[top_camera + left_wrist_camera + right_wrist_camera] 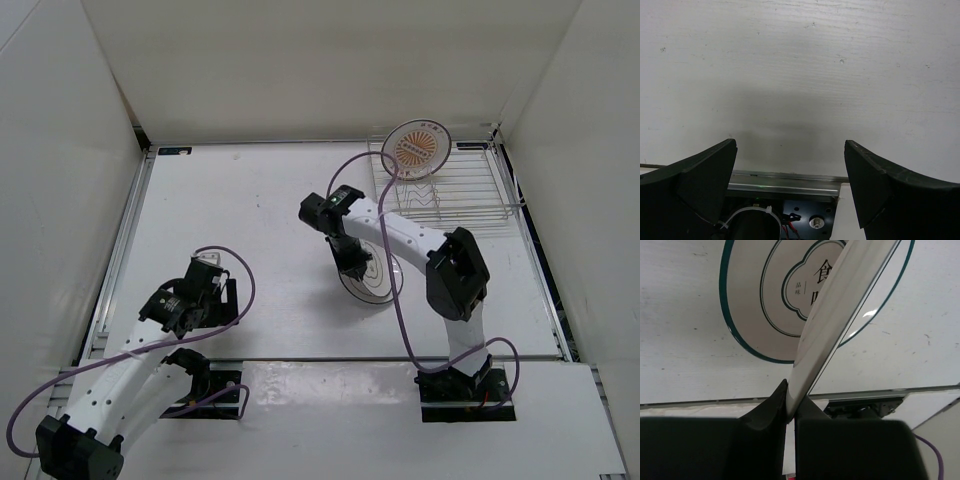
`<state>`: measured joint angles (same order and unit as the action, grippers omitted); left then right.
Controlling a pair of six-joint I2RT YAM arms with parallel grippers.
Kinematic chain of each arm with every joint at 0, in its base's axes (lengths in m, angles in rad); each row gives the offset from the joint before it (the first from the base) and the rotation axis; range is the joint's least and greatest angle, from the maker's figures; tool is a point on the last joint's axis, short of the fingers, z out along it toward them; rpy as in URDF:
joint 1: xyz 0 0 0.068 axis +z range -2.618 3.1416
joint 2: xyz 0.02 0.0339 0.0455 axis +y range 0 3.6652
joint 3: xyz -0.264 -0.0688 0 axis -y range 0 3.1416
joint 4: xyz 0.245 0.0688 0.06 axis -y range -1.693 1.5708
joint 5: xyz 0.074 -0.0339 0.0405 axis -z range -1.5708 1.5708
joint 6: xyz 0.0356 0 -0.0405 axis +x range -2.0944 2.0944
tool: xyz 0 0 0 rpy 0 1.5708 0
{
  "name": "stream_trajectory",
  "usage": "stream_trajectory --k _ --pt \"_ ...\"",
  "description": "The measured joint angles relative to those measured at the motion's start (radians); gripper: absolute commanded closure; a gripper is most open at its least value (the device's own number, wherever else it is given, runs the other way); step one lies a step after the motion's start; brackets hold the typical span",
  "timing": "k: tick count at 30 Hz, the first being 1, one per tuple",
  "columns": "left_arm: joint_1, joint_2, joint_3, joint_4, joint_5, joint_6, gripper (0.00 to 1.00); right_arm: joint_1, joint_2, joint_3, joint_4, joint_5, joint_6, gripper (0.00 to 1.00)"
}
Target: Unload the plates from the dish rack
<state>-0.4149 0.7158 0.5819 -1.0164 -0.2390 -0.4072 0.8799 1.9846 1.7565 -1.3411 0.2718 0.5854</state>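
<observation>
The dish rack stands at the back right with the orange sunburst plate upright in its left end. A white plate with dark flower-outline rings lies flat on the table in front of the rack; it also shows in the right wrist view. My right gripper is shut on the rim of a second white plate, held tilted on edge just above the flat one. My left gripper is open and empty over bare table at the near left.
White walls enclose the table on three sides. A metal rail runs along the near table edge by the left arm's base. A purple cable loops along the right arm over the plate area.
</observation>
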Motion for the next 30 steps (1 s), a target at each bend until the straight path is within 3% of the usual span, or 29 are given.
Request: stream_trajectory --k 6,7,9,14,19,22,23,30 --pt "0.000 0.002 0.000 0.000 0.014 -0.002 0.00 0.028 0.014 -0.053 -0.011 0.046 -0.020 0.87" --pt "0.000 0.003 0.000 -0.001 0.016 -0.002 0.00 0.031 0.025 -0.053 -0.012 0.047 -0.022 0.80" --pt "0.000 0.004 0.000 -0.001 0.016 -0.001 0.00 0.034 0.048 -0.053 -0.011 0.047 -0.026 0.75" --pt "0.000 0.005 0.003 -0.010 0.019 -0.001 0.00 0.050 0.109 -0.051 0.002 0.046 -0.043 0.72" --pt "0.000 0.004 0.009 -0.027 0.019 -0.001 0.00 0.060 0.154 -0.049 0.008 0.043 -0.047 0.51" --pt "0.000 0.003 0.010 -0.035 0.019 0.000 0.00 0.064 0.163 -0.048 0.008 0.044 -0.054 0.49" --pt "0.000 0.001 0.010 -0.038 0.019 0.000 0.00 0.064 0.163 -0.048 0.008 0.044 -0.055 0.39" --pt "0.000 -0.013 0.012 -0.055 0.019 -0.001 0.00 0.063 0.148 -0.079 0.014 0.042 -0.065 0.35"
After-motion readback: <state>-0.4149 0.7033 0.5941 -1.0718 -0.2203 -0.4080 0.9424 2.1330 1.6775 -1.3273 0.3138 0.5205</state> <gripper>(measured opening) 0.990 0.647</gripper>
